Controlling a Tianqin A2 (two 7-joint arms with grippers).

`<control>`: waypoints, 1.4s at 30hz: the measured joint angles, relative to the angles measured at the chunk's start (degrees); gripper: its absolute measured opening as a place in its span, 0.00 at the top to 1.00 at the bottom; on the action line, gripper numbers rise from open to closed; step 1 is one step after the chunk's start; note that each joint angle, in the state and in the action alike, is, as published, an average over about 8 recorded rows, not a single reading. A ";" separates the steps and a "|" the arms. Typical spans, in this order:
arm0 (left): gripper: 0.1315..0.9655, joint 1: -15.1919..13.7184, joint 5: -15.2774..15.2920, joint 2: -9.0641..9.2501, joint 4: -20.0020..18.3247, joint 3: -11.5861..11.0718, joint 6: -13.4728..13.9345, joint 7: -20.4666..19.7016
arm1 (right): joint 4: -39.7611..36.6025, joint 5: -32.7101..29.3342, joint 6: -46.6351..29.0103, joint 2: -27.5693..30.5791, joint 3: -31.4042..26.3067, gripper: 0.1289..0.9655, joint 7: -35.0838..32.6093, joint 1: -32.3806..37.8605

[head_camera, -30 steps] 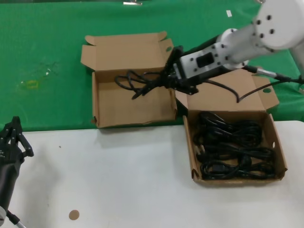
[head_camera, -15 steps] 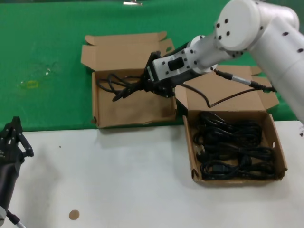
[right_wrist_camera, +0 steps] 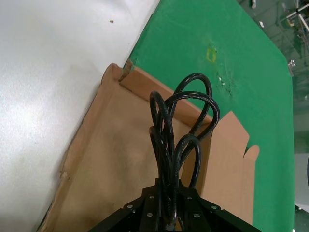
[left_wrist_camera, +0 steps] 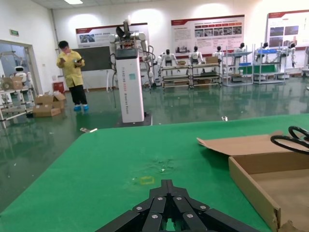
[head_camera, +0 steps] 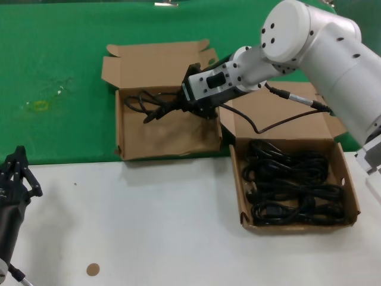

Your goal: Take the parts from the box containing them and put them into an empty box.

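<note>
Your right gripper [head_camera: 178, 106] holds one power cord [head_camera: 149, 104], fingers clamped, above the empty box [head_camera: 161, 140] at its 12 o'clock wall. Trailing loops risk snagging there on release.

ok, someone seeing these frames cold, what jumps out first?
Probably the big white right arm reaching across the head view, its right gripper shut on a coiled black power cord held over the empty box on the green cloth. Next, the full box on the white table, packed with more black cords. The left gripper sits idle at the table's near left edge.
</note>
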 joint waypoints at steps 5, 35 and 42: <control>0.99 0.00 0.00 0.00 0.00 0.00 0.00 0.00 | -2.22 -0.16 1.31 -0.86 -0.41 0.91 -1.47 0.48; 0.98 0.00 0.00 0.00 0.00 0.00 0.00 0.00 | 11.27 -0.76 -0.47 3.79 -0.44 0.45 5.79 -3.32; 0.97 0.00 0.00 0.00 0.00 0.00 0.00 0.00 | 13.05 -0.36 -0.65 4.32 -0.04 0.27 6.72 -4.18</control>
